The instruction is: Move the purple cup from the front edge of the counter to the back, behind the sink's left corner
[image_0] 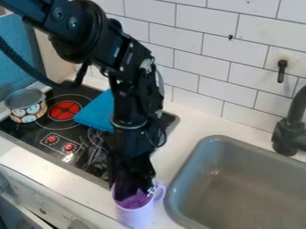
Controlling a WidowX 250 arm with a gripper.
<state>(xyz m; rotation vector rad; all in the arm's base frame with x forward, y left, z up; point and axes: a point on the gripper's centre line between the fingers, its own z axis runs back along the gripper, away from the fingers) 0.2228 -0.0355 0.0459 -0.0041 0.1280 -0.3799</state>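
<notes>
Camera view has the black robot arm (pixel 128 80) coming in from the upper left and hanging down over the counter (pixel 192 129), with its gripper (pixel 133 193) lowered into the mouth of a pale lilac mug (pixel 135 217). The mug is on the strip of counter between the stovetop and the sink, its handle (pixel 160 191) toward the sink side; its inside looks purple. Whether the claw is spread, pressed together or pinching the mug's wall, I cannot tell, as the dark parts run together there.

Behind and to the left lies the black stovetop (pixel 83 166), with a red burner ring (pixel 64 110) and red control marks (pixel 51 139). A small pot with cartoon faces (pixel 28 112) sits at its left side, and a blue cloth, probably folded (pixel 95 112), lies partly behind the arm. To the right are the grey sink (pixel 179 181) and black faucet (pixel 288 133), below a white tiled wall (pixel 200 69) with a black hook (pixel 281 71).
</notes>
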